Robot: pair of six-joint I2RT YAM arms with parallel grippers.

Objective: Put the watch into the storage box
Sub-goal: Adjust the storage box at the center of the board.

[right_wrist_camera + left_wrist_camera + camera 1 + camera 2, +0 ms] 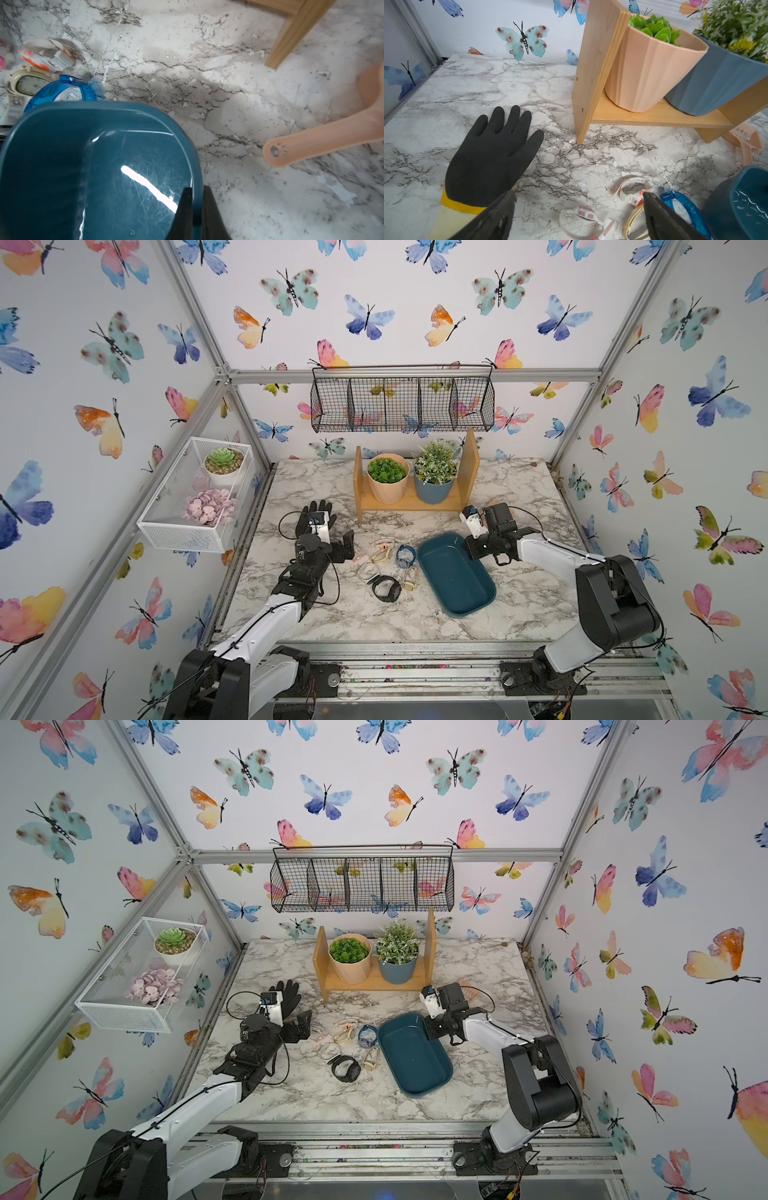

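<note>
The right pincer (196,188) was closed narrow on the rim of the storage box (52,166). In the right wrist view, one black finger stood inside the wall and one outside, at the lower middle of the frame. In a top view this pincer (473,548) sat at the upper right corner of the storage box (457,572), right of the centre of the picture. The box lay flat on the marble table (519,605), and no watch was inside it.

The left pincer (578,193) was wide open and held nothing. In the left wrist view its two fingers came up from the bottom edge, well apart. A pink and white watch (583,216) lay on the table between them. A white and orange watch (631,187) lay just beside the tip of one finger; whether it touched, I cannot tell.

In both top views the watches lay in a loose group at the middle of the frame, between the two pincers and left of the box. The blue watch (405,556) was just beside the box's left edge, and the black watch (386,588) lay lower in the picture. All were apart from the right pincer.
</note>
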